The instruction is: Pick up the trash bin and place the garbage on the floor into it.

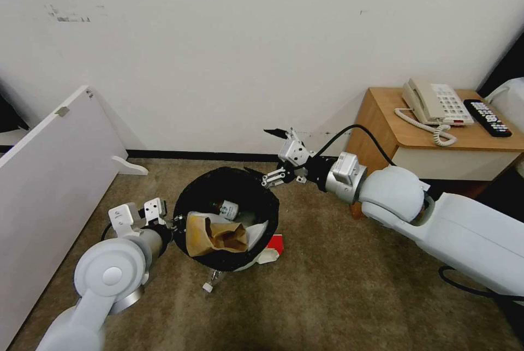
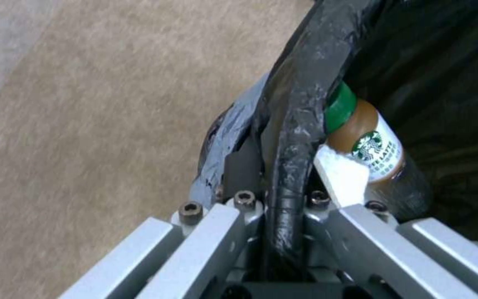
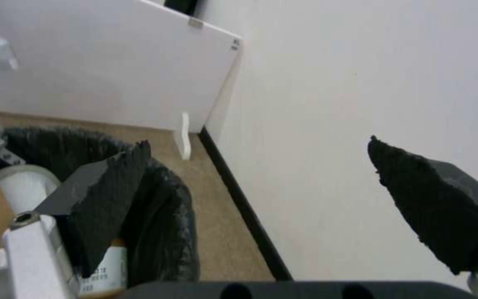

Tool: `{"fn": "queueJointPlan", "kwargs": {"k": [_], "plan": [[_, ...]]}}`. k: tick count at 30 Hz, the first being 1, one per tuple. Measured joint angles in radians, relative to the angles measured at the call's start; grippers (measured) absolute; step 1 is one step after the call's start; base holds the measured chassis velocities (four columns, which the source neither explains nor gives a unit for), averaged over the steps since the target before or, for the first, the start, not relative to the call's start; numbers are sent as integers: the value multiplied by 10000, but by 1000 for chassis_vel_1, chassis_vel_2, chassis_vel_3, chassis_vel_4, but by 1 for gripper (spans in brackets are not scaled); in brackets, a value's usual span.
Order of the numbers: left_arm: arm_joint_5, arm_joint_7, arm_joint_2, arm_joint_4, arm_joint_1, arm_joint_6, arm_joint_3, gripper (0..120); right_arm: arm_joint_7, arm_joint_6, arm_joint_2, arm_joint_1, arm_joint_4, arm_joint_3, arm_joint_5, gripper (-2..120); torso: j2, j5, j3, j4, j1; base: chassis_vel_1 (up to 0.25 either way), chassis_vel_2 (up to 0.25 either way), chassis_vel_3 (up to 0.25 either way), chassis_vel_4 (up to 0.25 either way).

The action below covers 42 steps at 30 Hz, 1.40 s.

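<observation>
The trash bin (image 1: 262, 214), lined with a black bag, is over the carpet floor (image 1: 349, 285) in the head view. My left gripper (image 1: 172, 226) is shut on its near-left rim (image 2: 294, 116). Inside lie a brown paper bag (image 1: 215, 235), a green-capped coffee bottle (image 2: 369, 145) and white scraps. My right gripper (image 1: 265, 153) hangs open just past the bin's far right rim, and one black finger (image 3: 106, 195) is above that rim (image 3: 164, 216). A red-and-white piece of garbage (image 1: 277, 243) and a small white bit (image 1: 207, 287) lie on the floor by the bin's base.
A white board (image 1: 49, 176) leans at the left against the wall. A wooden side table (image 1: 393, 138) at the right carries a phone (image 1: 434, 102) and a remote (image 1: 487, 117). Open carpet lies in front of the bin.
</observation>
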<state>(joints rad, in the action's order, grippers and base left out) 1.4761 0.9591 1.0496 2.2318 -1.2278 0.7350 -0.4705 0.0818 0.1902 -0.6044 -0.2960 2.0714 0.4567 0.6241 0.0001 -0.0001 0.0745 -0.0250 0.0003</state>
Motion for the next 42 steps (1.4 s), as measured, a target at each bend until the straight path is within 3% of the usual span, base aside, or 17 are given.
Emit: {"fn": "queueJointPlan", "kwargs": {"k": [7, 11, 20, 36, 42], "plan": [[1053, 708, -465, 136, -75, 2, -240, 1, -225, 4, 483, -61, 469, -64, 632, 100, 0, 0, 0, -1, 0, 0, 0, 0, 0], [2351, 1605, -1027, 443, -172, -97, -511, 1, -316, 5, 725, -192, 722, -63, 820, 100, 0, 1, -1, 0, 0, 0, 0, 0, 0], [3577, 2522, -1863, 614, -291, -347, -693, 1, -454, 6, 916, -333, 895, -38, 940, 100, 0, 2, 0, -1, 0, 0, 0, 0, 0], [4559, 3247, -2615, 684, -53, -492, -695, 1, -497, 8, 782, -550, 713, 98, 914, 100, 0, 1, 0, 1, 0, 0, 0, 0, 0], [5104, 3448, -2811, 722, 289, -608, -737, 0, -489, 8, 675, -560, 564, 152, 857, 100, 0, 1, 0, -1, 0, 0, 0, 0, 0]]}}
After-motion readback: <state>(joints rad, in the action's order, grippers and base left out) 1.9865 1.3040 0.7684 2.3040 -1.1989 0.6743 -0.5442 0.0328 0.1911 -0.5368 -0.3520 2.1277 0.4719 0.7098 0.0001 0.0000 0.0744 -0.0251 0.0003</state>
